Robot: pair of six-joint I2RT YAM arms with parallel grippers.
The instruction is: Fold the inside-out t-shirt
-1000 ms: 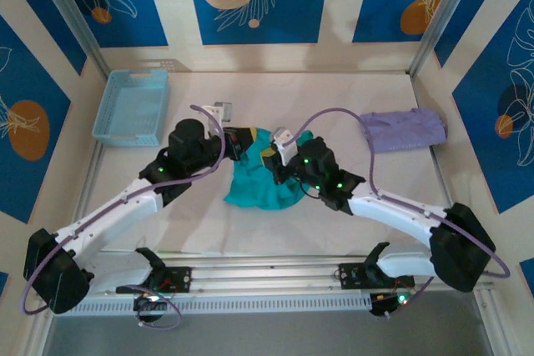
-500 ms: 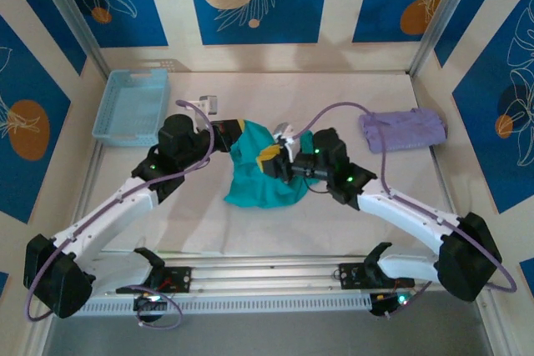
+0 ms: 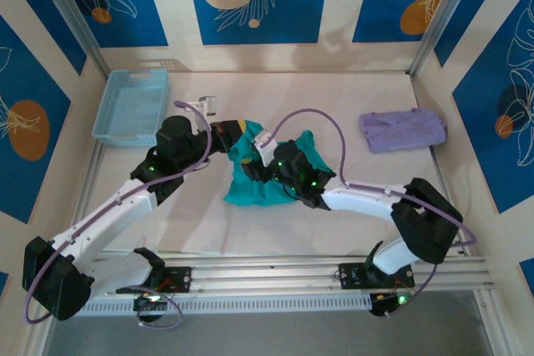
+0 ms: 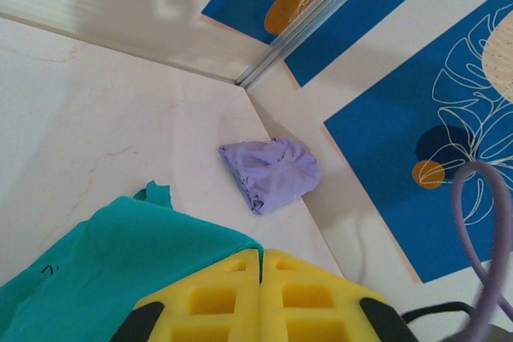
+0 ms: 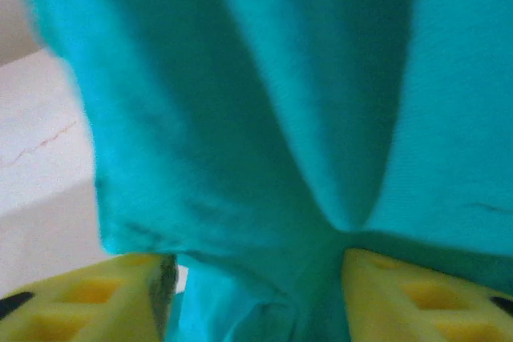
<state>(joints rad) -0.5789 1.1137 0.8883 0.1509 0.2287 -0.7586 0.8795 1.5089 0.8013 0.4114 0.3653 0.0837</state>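
**One grip released, one kept on the shirt**

At far left, the pale blue slatted plastic basket (image 3: 129,140) sits where it was, well apart from the work.

Next along, the left gripper (image 3: 237,133) is still and has barely moved over the last second. Its yellow fingers (image 4: 216,298) are pressed flat together. In the left wrist view the cloth's edge runs right up to them, and from above the fabric is pulled toward them. I judge they are pinching a thin edge of it.

The teal-green soft cloth inside-out t-shirt (image 3: 250,191) lies crumpled mid-table on the pale marbled tabletop (image 3: 200,223), its upper left corner now lifted toward that grip.

The right gripper (image 3: 264,156) has changed most. Its arm has swung in from the shirt's right side, so the wrist now hangs over the middle of the garment. Its jaws, closed a second ago, now stand apart. The right wrist view shows the yellow fingers (image 5: 80,298) well separated, with folds of teal cloth (image 5: 264,102) hanging in the gap and a sliver of table showing beside one pad.

At far right, the folded lavender cloth garment (image 3: 402,129) is untouched.

By my reading, the right hand has let go in order to re-grasp lower down while the left anchors a corner. The shirt is still bunched, so the folding is at an early stage.
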